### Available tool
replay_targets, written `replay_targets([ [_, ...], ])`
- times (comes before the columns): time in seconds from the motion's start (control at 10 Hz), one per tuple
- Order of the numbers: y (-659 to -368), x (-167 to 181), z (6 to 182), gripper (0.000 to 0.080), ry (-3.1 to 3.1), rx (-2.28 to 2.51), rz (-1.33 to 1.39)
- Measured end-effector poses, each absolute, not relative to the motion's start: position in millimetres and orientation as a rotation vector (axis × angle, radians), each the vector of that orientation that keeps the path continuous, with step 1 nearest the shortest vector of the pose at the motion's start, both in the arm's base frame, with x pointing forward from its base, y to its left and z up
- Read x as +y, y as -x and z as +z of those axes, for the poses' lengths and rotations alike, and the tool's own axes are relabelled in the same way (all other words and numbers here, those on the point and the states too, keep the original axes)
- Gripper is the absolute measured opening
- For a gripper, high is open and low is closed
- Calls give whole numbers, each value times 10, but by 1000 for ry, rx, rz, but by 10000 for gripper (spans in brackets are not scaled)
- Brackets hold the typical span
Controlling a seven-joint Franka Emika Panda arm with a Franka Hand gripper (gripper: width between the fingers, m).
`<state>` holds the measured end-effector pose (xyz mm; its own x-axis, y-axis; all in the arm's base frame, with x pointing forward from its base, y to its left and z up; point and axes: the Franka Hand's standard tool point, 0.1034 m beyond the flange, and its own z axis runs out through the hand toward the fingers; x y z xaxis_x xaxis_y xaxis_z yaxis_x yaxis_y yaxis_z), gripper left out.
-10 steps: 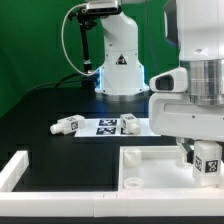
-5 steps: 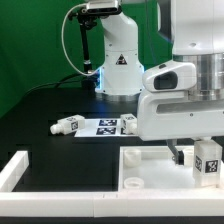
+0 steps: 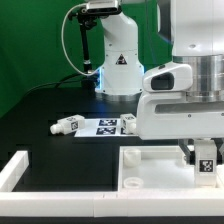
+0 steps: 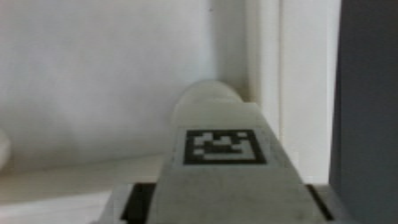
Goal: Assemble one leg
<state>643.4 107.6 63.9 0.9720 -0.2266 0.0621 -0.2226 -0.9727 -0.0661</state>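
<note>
At the lower right of the exterior view, the leg [image 3: 205, 158], clamped in the pincer [image 3: 204, 150], is now about as high over the white panel [image 3: 150, 165] as half a second ago.

The arm's white wrist hangs low at the table's front corner on the exterior view's right. The gripper [image 3: 204, 152] points straight down, fingers [image 3: 189, 152] clamped on a leg [image 3: 206, 157].

The leg [image 3: 206, 158] I am gripping is looking like smooth matt white plastic, its paper-like tag printed black; the panel [image 3: 150, 170] is showing glossier white plastic.
</note>
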Motion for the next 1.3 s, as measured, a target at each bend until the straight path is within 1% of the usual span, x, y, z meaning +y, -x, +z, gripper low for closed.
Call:
replay_targets([
  [0.2, -6433, 1076, 635, 282, 3019, 590, -99],
  [0.5, -6421, 1083, 622, 282, 2737, 1430, -63],
  [0.7, -6428, 1085, 618, 282, 2344, 1925, 9],
  [0.8, -6430, 1085, 620, 284, 2218, 2059, 22],
  [1.0, -6429, 1081, 621, 284, 2143, 2139, 27],
  [1.1, -6429, 1080, 620, 340, 2194, 2087, 22],
  [1.2, -6436, 1088, 636, 340, 2294, 1978, -4],
  [1.3, -6441, 1136, 687, 517, 2469, 1747, -58],
])
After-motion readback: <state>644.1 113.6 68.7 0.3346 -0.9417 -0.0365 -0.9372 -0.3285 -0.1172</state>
